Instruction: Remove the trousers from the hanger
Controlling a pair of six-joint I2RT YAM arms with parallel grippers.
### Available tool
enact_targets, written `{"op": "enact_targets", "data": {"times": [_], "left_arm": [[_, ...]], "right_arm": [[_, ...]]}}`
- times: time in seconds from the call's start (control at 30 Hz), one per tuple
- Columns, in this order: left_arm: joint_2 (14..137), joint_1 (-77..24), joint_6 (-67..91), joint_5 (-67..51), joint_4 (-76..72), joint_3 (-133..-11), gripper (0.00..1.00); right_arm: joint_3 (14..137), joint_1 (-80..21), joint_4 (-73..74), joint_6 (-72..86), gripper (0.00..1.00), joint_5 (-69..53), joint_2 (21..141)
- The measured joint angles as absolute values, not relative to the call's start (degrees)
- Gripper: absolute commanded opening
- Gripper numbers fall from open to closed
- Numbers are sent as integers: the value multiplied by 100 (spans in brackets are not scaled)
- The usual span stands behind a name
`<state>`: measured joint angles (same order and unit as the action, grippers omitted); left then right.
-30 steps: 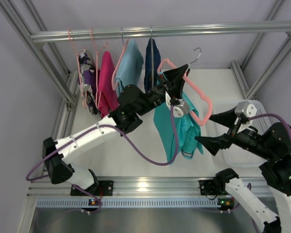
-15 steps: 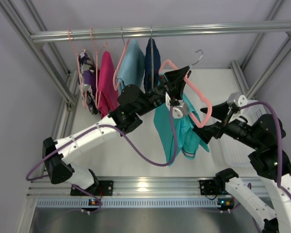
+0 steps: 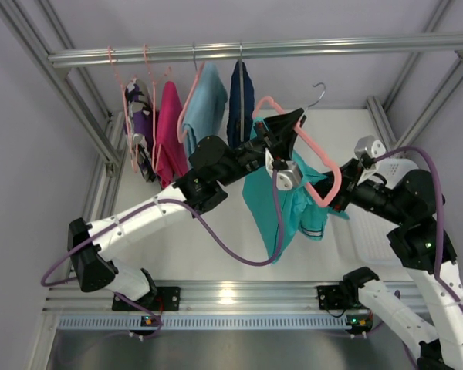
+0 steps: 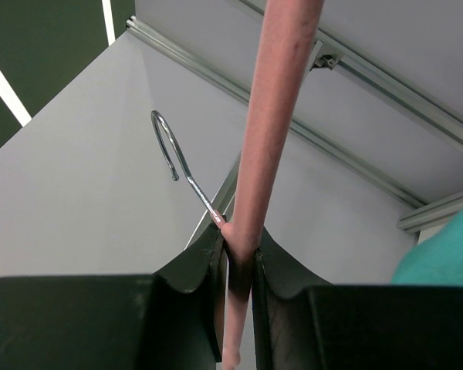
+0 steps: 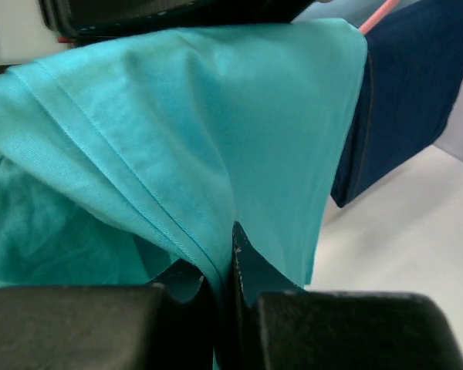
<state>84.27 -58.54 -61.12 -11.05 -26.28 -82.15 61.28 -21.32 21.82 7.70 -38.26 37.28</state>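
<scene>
**Both grippers clamped: left on the hanger, right on the trousers**

Left of the hanger [image 3: 329, 168], four garments hang on the rail [image 3: 262, 51]: a purple garment farthest from it, then a magenta garment, then a sky-blue garment [image 3: 208, 104], then a navy garment [image 3: 243, 100] just beside it.

The left arm reaches up from the hanger's lower left. The left gripper [image 3: 292, 122] is closed on the hanger, and the left wrist view shows the two black fingers pinching the salmon-pink bar just below the point where the metal hook [image 3: 318, 92] leaves the plastic. The hanger sits tilted in this grip. Its hook points up and to the right, in open air below the rail and clear of it.

The trousers [image 3: 282, 204] are draped over the hanger and hang under it as a teal mass, with the left gripper's body in front of their upper part. Their lower right corner is drawn out sideways, toward the hanger's right.

There the right gripper [image 3: 336, 199] has hold of them. The right wrist view shows its fingers closed together on a fold of the teal cloth, with the navy garment behind.

Right of the hanger and lower down, a white basket [image 3: 382, 235] sits on the table [image 3: 216, 231], partly hidden by the right arm.
</scene>
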Motion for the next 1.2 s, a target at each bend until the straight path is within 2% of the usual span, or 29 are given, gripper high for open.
{"op": "enact_targets", "data": {"times": [0.37, 1.2], "left_arm": [[7651, -5964, -6007, -954, -2683, -7059, 0], [6764, -6123, -6595, -1498, -3957, -5439, 0]], "right_arm": [[6751, -2161, 2635, 491, 0, -2383, 3566], [8952, -2429, 3605, -731, 0, -864, 4117]]}}
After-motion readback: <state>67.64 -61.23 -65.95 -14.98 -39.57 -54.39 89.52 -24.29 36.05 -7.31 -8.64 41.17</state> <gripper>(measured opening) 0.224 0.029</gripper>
